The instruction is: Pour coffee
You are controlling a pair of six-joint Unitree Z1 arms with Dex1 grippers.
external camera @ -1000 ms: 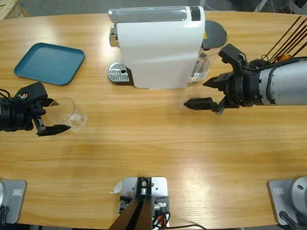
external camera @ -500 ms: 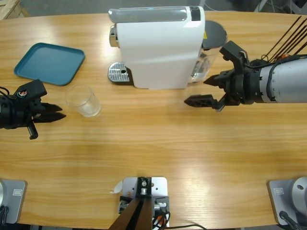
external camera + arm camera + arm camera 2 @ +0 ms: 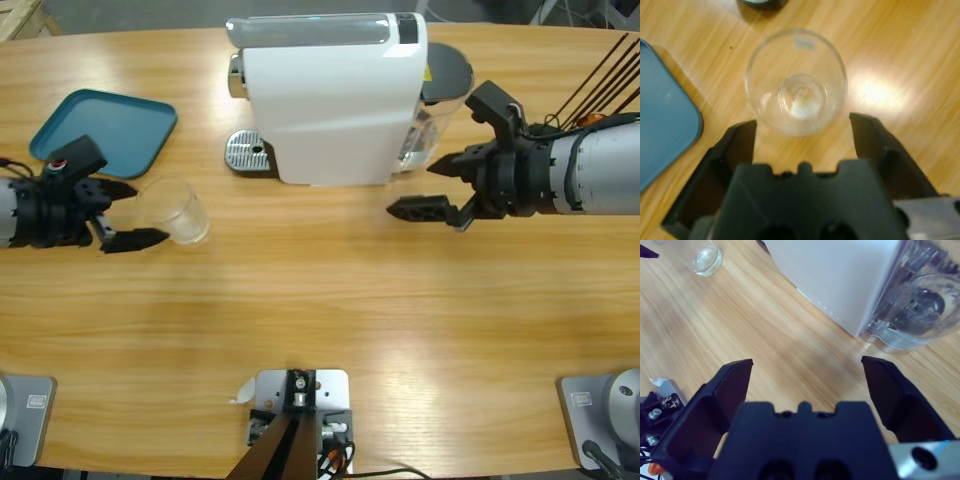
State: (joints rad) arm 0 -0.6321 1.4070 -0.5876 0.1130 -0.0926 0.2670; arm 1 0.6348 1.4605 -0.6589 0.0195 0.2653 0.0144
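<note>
The table [image 3: 330, 300] is light wood with a fine straight grain, smooth and lightly glossy where the light falls on it. The tumbler [image 3: 175, 210] is clear, shiny glass with a thick base. The tray [image 3: 100, 130] looks like matt teal plastic. The coffee machine [image 3: 330, 95] has a smooth white plastic body, a perforated bright metal drip plate [image 3: 248, 152] and a clear plastic tank [image 3: 912, 305]. Both grippers [image 3: 120, 215] [image 3: 430, 190] look like matt black plastic.

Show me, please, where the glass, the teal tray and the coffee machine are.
glass [image 3: 176, 209]: high view, on its clear side wall.
teal tray [image 3: 110, 125]: high view, on its bare flat bottom.
coffee machine [image 3: 330, 105]: high view, on its white body.
</note>
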